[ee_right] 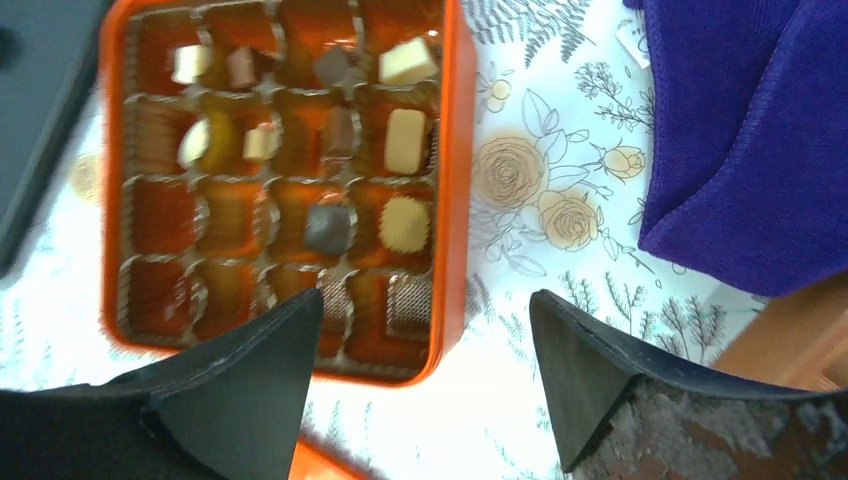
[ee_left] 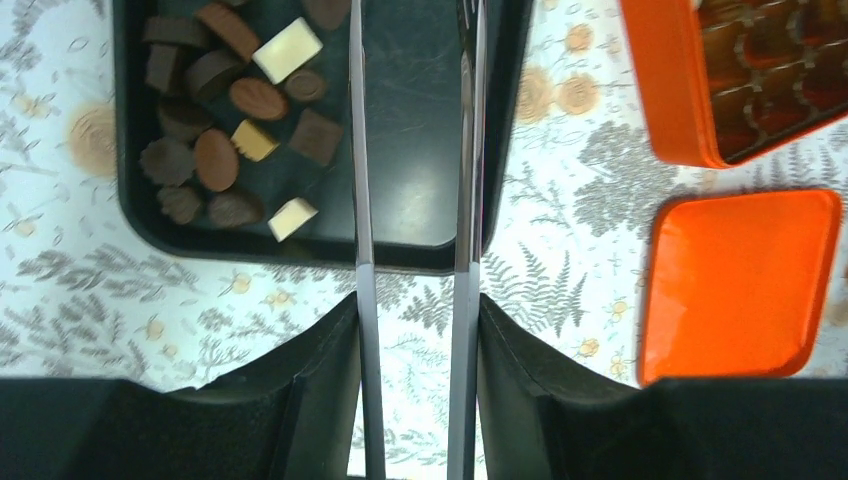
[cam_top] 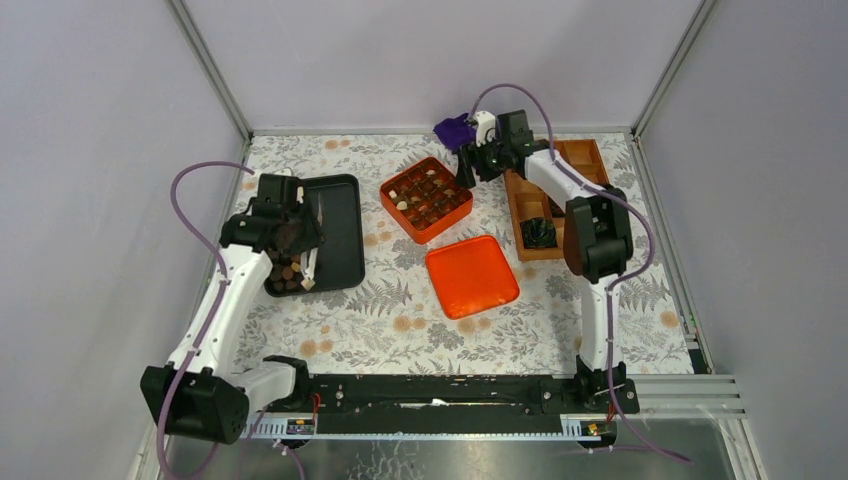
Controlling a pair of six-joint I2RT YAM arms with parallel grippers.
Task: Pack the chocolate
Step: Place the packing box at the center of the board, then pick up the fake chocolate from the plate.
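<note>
The chocolate (ee_left: 217, 160) is found in two places. A loose heap of dark, light brown and cream-white pieces is gathered in the near left part of the black tray (cam_top: 338, 205). Further pieces are seated singly in the plastic cells of the orange box (ee_right: 455, 200), where many cells are seen unfilled. The left gripper (ee_left: 412, 30) is held over the bare part of the tray, to the right of the heap. Its two long thin blades are parted and parallel, and nothing is seen between them, though their tips are cut off by the edge of the wrist view. The right gripper (ee_right: 425, 300) is poised above the box's wall at one corner, its fingers spread wide and nothing grasped. A purple cloth (ee_right: 740, 130) is bunched near that side of the box. A wooden box (cam_top: 585, 160) containing black wrappers (cam_top: 540, 232) is noted under the right arm. The orange lid (ee_left: 740, 280) lies flat on the floral tablecloth (cam_top: 400, 320), just beside the box's near corner, between tray and wooden box.
</note>
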